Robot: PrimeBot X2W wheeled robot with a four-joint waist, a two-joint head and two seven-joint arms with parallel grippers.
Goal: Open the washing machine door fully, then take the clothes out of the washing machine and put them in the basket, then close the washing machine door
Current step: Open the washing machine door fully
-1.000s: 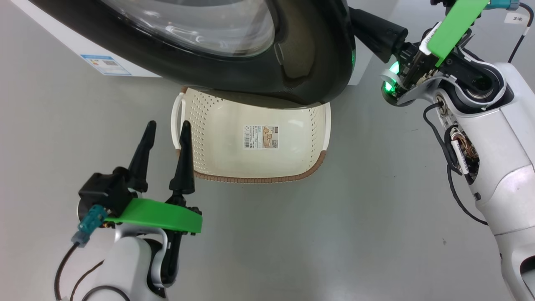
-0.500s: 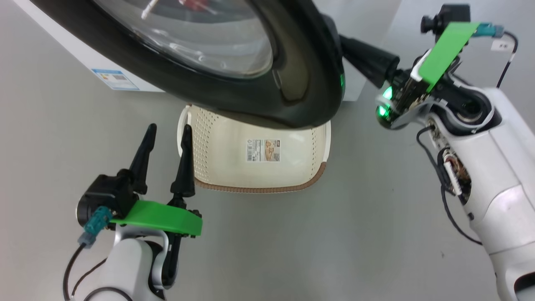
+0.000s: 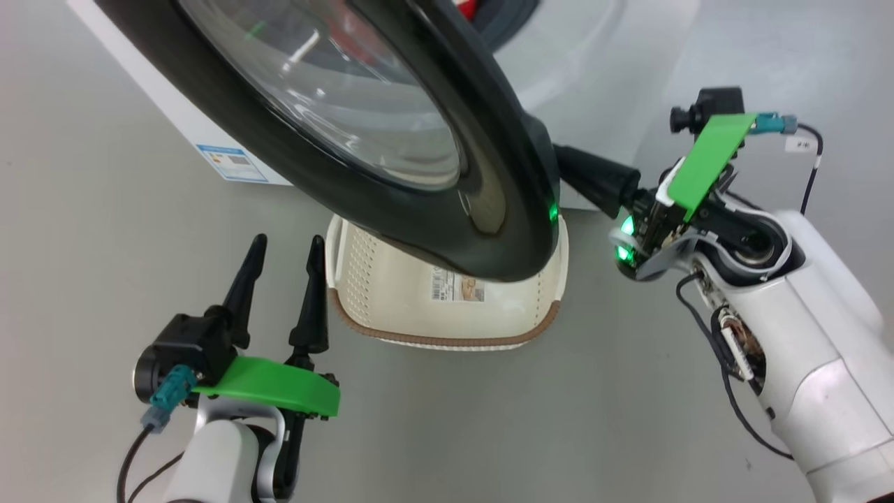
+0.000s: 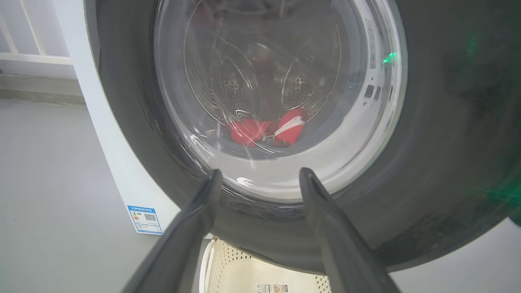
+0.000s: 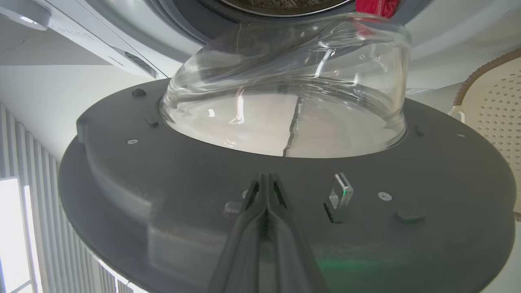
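Left gripper (image 3: 288, 241) sits low at left, fingers spread apart, pointing up. Right gripper (image 5: 266, 177) sits higher, fingers pressed together.

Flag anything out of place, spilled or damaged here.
Nothing spilled or damaged. One awkward spot: the basket sits partly under the partly open washing machine door, whose black rim overhangs it. The clothes lie inside the drum.
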